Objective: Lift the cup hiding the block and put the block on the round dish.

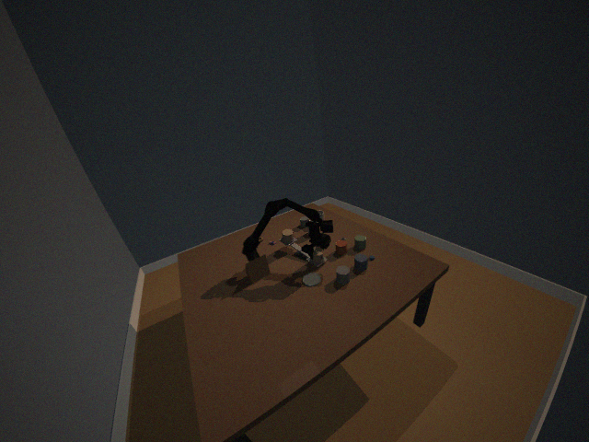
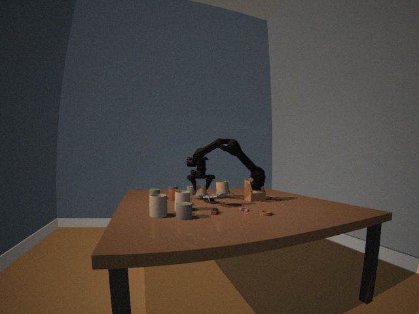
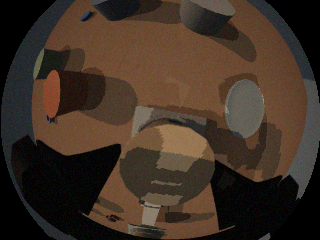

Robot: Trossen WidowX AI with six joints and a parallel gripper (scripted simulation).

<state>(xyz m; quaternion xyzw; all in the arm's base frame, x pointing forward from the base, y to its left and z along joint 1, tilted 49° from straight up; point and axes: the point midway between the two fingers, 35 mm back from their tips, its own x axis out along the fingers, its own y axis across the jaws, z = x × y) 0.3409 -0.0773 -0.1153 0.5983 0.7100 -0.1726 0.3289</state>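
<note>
Wrist view: the claw (image 3: 167, 180), spread wide and empty, straddles an upright tan cup (image 3: 167, 163) from above.

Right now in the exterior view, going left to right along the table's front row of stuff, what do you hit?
Tall pale cylinder → short grey cylinder → small red and dark block → small pink and blue piece → flat yellow ring.

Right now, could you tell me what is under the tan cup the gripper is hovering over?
The tan cup stands on one end of the small balance; the open gripper hangs above it. Its walls cover whatever is beneath, so no block can be seen.
</note>
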